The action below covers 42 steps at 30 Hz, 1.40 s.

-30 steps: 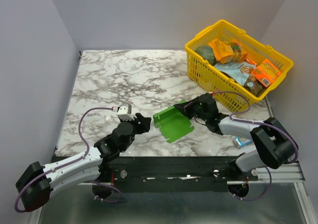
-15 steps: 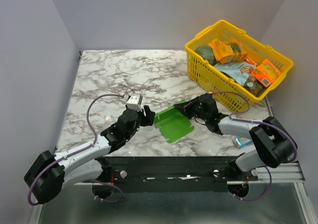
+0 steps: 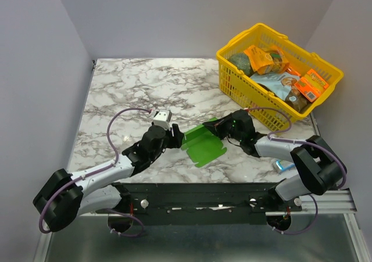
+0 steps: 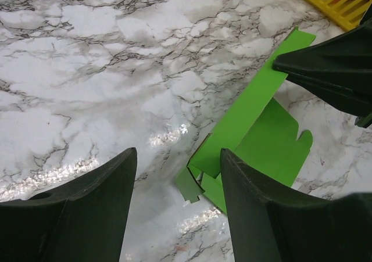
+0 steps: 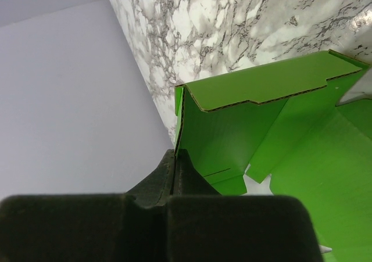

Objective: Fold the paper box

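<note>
The paper box [image 3: 202, 143] is a bright green creased cut-out lying partly unfolded on the marble table, one long panel raised. My right gripper [image 3: 220, 128] is shut on the box's right edge; the right wrist view shows that green wall [image 5: 232, 128] pinched between its black fingers [image 5: 177, 160]. My left gripper [image 3: 176, 136] stands open just left of the box. In the left wrist view the box's corner flap [image 4: 200, 180] lies between and just beyond the two dark fingers [image 4: 247, 198], not touched by either, with the right gripper's black fingers [image 4: 331, 70] at the upper right.
A yellow plastic basket [image 3: 232, 79] full of snack packs stands at the back right of the marble table [image 3: 139, 88]. A small blue-and-white pack [image 3: 285, 165] lies near the right arm's base. Grey walls close in both sides.
My left arm has advanced rightwards and slightly away from its base, bringing its open gripper up to the box's left edge. The right gripper and the box have stayed put.
</note>
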Tool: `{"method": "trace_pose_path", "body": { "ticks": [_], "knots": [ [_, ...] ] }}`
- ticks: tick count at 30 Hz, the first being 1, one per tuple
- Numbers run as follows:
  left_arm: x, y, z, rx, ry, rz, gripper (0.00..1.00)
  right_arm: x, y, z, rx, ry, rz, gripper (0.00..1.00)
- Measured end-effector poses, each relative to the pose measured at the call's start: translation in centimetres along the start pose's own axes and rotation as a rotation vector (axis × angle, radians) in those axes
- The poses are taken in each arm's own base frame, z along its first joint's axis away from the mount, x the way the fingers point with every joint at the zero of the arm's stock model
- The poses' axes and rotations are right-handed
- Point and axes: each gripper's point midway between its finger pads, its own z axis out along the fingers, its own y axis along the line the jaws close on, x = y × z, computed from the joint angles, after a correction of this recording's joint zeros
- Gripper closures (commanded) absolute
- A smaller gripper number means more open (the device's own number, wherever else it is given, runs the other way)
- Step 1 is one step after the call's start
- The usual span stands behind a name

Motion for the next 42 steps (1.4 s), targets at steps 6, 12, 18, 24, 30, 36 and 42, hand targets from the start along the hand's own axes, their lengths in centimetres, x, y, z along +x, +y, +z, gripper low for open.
{"method": "trace_pose_path", "body": {
  "ticks": [6, 12, 18, 24, 30, 36, 42],
  "knots": [
    [0.3, -0.3, 0.4, 0.007, 0.025, 0.006, 0.35, 0.1, -0.3, 0.1, 0.009, 0.004, 0.008, 0.99],
    [0.8, 0.1, 0.2, -0.01, 0.049, 0.011, 0.36, 0.1, -0.4, 0.2, 0.012, 0.005, 0.015, 1.0],
    [0.3, 0.3, -0.5, -0.011, 0.029, 0.007, 0.36, 0.1, -0.4, 0.2, 0.011, 0.006, 0.016, 1.0],
    [1.1, 0.4, -0.1, -0.015, 0.055, 0.026, 0.37, 0.2, -0.5, 0.4, 0.009, 0.013, 0.019, 1.0],
    [2.4, 0.4, 0.8, -0.015, 0.112, 0.053, 0.37, 0.3, -0.4, 0.4, 0.006, 0.018, 0.023, 1.0],
    [2.2, 0.2, 0.9, 0.004, 0.103, 0.091, 0.37, 0.4, -0.5, 0.6, 0.005, 0.024, 0.023, 1.0],
    [1.3, -0.5, 1.8, 0.053, 0.083, 0.222, 0.37, 0.4, -0.5, 0.8, -0.002, 0.029, 0.022, 1.0]
  ]
}}
